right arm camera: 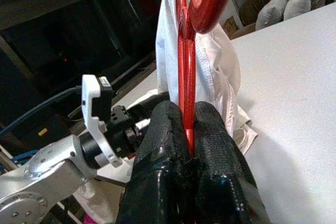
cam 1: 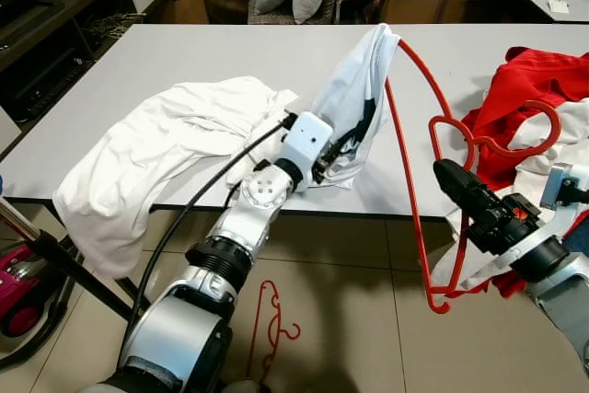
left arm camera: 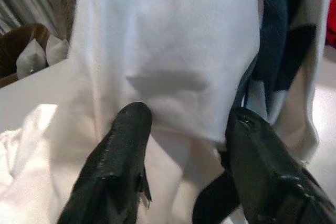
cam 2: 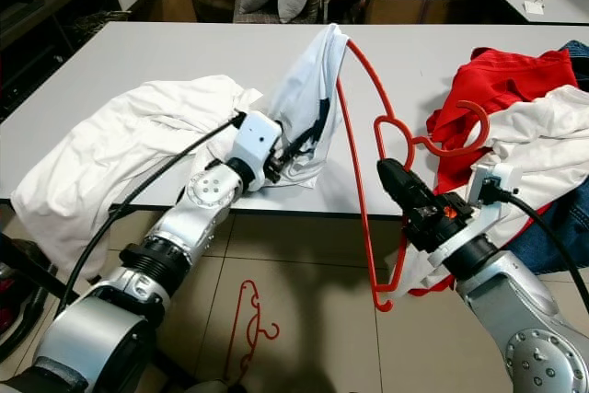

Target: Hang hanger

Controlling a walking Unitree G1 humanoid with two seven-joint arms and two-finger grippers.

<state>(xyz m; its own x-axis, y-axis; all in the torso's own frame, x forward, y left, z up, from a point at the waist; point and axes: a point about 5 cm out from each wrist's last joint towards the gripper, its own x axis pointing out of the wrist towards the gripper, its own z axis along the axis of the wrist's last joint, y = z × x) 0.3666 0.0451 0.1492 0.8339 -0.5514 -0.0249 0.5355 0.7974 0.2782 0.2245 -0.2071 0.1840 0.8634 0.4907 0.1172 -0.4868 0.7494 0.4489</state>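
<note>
R gripper (right arm camera: 188, 129): you've got fingers pinched tight on red hanger (cam 1: 416, 172) | L gripper (left arm camera: 184, 129): wide, straddling white shirt (cam 1: 354, 103) draped at hanger's 11 o'clock.

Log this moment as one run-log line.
right gripper: shut on red hanger | left gripper: open around white shirt, hanger tip inside shirt | second hanger: on floor | red garment: on table
</note>
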